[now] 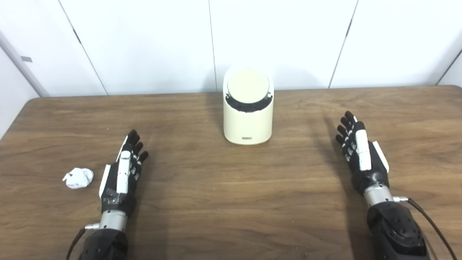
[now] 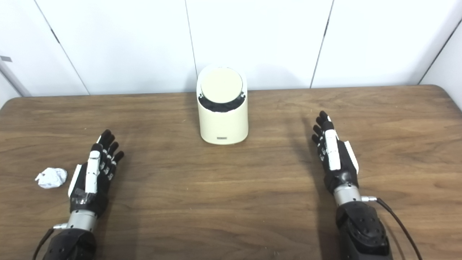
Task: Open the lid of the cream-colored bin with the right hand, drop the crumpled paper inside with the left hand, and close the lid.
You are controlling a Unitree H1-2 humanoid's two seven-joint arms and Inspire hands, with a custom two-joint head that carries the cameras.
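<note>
The bin (image 1: 247, 119) stands upright at the far middle of the table (image 1: 231, 202), close to the white wall (image 1: 144, 39), well apart from both hands. It is a cream cylinder with a slanted top; its round lid (image 1: 248, 84) sits in the opening, tilted toward the camera, with a dark crescent gap showing along the lid's lower edge. What that dark band is, liner or shadow, cannot be told, and nothing of the bin's inside is visible, so its contents cannot be told. A small label marks the front near the base. The paper (image 1: 78, 178), a crumpled white ball, lies on the table at the near left, just beside the left hand (image 1: 122, 173) on its outer side, not touching it. That hand is edge-on, fingers straight, held close side by side and pointing away toward the wall, holding nothing. The right hand (image 1: 361, 151) at the near right is posed alike: fingers extended, close together, empty, well right of the bin.
</note>
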